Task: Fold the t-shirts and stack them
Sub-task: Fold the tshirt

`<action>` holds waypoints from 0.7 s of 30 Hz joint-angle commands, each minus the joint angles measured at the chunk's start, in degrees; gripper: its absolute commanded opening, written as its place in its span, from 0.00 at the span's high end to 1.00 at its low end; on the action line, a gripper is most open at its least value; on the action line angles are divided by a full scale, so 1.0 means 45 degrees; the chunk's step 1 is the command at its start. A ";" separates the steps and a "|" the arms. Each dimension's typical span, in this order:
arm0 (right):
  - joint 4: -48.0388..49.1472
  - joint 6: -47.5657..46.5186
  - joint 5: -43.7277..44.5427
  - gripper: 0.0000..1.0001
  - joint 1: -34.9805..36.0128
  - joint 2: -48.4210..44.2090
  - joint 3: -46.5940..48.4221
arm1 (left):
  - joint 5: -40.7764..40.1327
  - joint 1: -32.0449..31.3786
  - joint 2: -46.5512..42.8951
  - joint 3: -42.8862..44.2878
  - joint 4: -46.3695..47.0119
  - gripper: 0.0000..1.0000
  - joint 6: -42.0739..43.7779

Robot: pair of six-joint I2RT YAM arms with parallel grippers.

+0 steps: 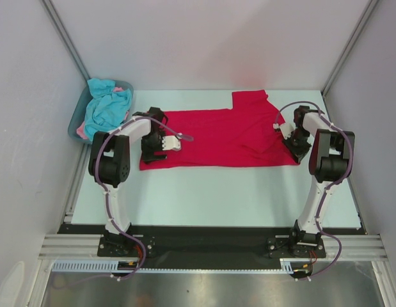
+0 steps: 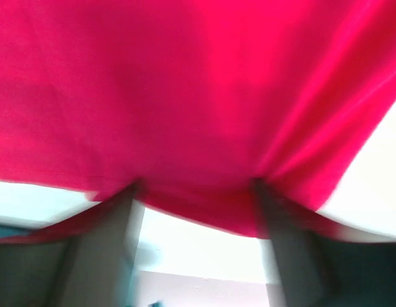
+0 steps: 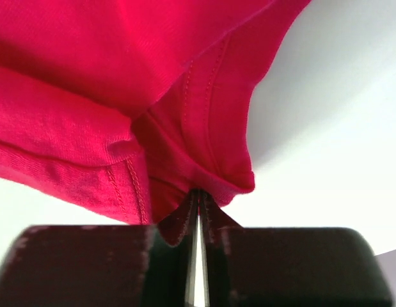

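**So: red tee flat, R clamped, L jaws apart**

We see the red t-shirt (image 1: 223,137) spread on the table (image 1: 217,192), long axis running 9 to 3 o'clock. One sleeve juts toward 12 at the far right.

Its 6 o'clock edge runs fairly straight. The 9 o'clock edge lies under the left gripper (image 1: 160,146). In the L wrist view, which is blurred, the fingers (image 2: 124,230) stand wide apart w/ cloth draped over their tips, so we call it released.

The right gripper (image 1: 290,141) sits at the 3 o'clock edge, clenched on a stitched hem of the same shirt. A small fold is bunched at the nearly closed pads.

Free room: a broad bare strip of table toward 6, btwn shirt & arm bases. A thinner strip lies toward 12, left of the sleeve.

At 10 o'clock a tub (image 1: 75,121) holds a crumpled turquoise t-shirt (image 1: 108,105), w/ a pink t-shirt (image 1: 82,132) peeking out at its near side. The tub is clear of the red cloth and near the L arm.
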 commanded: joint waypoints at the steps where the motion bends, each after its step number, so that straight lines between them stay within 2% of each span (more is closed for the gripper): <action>1: 0.0849 -0.0396 0.1049 0.89 -0.0133 0.0588 0.0110 | -0.0680 0.0617 0.0552 -0.0323 -0.0588 0.03 0.0100; 2: 0.0810 -0.0357 0.0991 0.80 -0.0113 0.0530 0.0207 | -0.0642 0.0617 0.0513 -0.0284 -0.0588 0.00 0.0061; 5: 0.0460 -0.0025 0.0621 0.62 0.0101 0.0023 0.0832 | -0.0388 0.0598 0.0084 0.0164 -0.0587 0.00 -0.0231; 8: 0.0088 0.0287 0.0152 0.55 0.0569 -0.0699 0.1554 | 0.0237 0.0540 -0.0735 0.0809 -0.0646 0.00 -0.0505; 14: -0.0089 0.0269 0.0150 0.52 0.1837 -0.1424 0.2277 | 0.0335 0.0247 -0.1519 0.1065 -0.0705 0.00 -0.0447; 21: 0.0712 0.0113 0.0617 0.52 0.2328 -0.1015 0.2299 | 0.0355 0.0071 -0.1460 0.0539 -0.0666 0.00 -0.0779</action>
